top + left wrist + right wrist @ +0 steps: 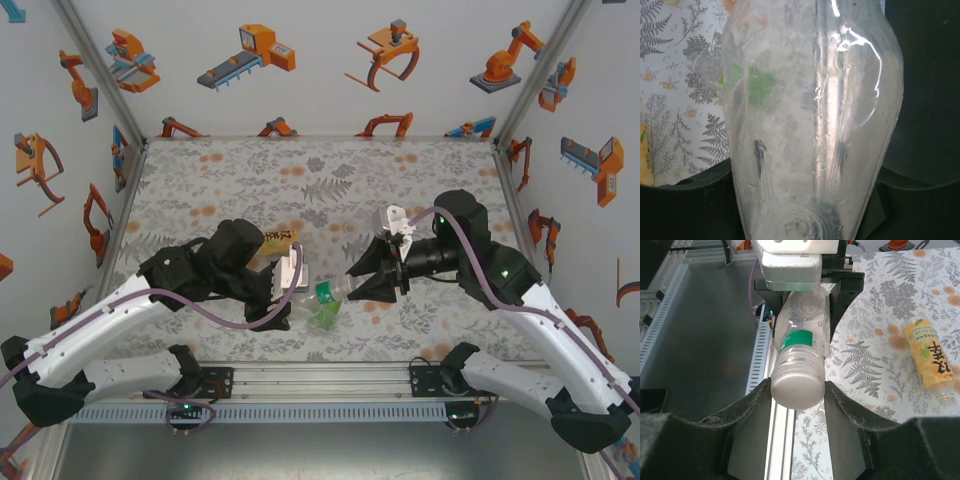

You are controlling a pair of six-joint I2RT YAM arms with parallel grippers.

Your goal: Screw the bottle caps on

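One clear bottle (pixel 799 340) between both jaws, over table (pixel 420 340).

The bottle (pixel 801 340) hangs tilted between the two grippers, over the table. The left gripper (pixel 294 286) clamps its base and the right gripper (pixel 798 392) pinches its cap (pixel 796 385). A second bottle (pixel 932 357) lies on the table behind the left gripper.

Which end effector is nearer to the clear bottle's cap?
Right. The right end effector closes on the cap; the left end effector grips the clear bottle farther down its body.
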